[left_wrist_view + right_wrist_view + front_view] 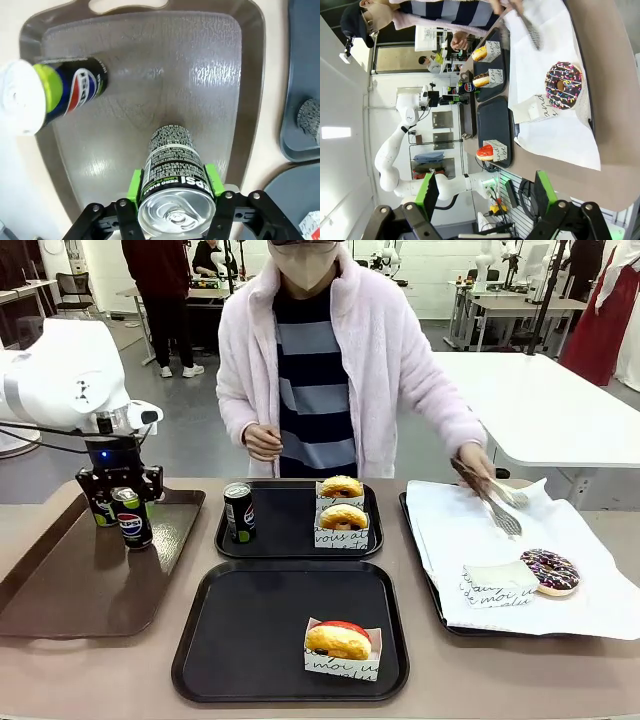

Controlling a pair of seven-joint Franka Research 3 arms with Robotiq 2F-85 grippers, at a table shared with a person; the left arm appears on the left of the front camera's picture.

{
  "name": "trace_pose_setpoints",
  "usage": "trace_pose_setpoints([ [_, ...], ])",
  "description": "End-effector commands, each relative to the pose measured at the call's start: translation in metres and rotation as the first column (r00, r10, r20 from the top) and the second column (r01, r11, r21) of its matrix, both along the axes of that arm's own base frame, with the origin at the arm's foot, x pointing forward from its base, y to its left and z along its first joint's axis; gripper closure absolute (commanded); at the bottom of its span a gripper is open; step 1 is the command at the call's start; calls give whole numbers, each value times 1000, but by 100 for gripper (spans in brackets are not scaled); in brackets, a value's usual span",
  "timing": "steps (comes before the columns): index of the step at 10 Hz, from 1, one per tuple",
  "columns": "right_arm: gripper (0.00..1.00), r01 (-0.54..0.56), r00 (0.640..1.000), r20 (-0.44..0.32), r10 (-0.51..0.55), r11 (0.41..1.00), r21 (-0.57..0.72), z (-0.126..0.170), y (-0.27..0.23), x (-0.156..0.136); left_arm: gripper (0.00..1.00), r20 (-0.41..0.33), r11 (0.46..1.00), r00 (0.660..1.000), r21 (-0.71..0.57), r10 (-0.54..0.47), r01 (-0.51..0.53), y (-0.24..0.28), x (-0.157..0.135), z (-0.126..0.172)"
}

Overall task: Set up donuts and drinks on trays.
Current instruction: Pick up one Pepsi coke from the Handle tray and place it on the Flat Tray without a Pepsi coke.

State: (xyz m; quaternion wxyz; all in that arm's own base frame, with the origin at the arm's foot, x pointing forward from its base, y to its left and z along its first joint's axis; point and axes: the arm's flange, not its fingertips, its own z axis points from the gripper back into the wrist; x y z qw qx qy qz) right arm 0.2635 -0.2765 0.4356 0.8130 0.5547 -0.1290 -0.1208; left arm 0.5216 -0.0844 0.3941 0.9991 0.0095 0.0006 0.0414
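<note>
My left gripper [125, 512] is shut on a black Pepsi can [133, 520] that stands upright on the glossy brown tray [60, 590]. Seen from the left wrist, the green pads [134, 182] press both sides of this can [172, 165]. A second can [70, 92] stands farther back on the same tray. The far black tray [290, 530] carries a can [238, 511] and two glazed donuts [342, 502] in sleeves. On the near black tray [250, 630] sits one red-iced donut [340, 640]. My right gripper [487, 195] hangs open above the table's right end, holding nothing.
A white-paper-lined tray [480, 530] at the right holds a chocolate sprinkled donut [550, 571] and an empty sleeve [497, 585]. The person across the table holds metal tongs [495, 502] over that paper. Most of the near black tray is bare.
</note>
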Motion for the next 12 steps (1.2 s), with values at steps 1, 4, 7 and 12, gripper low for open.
trace_pose_setpoints([
  [1,0,-1,1000,13,1,1000,10,1,0,1,60,15,1000,1000,5,24,-24,-5,-30,55],
  [4,0,-1,1000,13,1,1000,10,1,0,1,60,32,999,998,-4,-51,52,-8,-90,107],
  [7,0,-1,1000,13,1,1000,10,1,0,1,60,29,999,999,19,-41,41,-11,-91,119],
  [12,0,-1,1000,13,1,1000,10,1,0,1,41,12,998,998,16,-54,54,-10,-96,112],
])
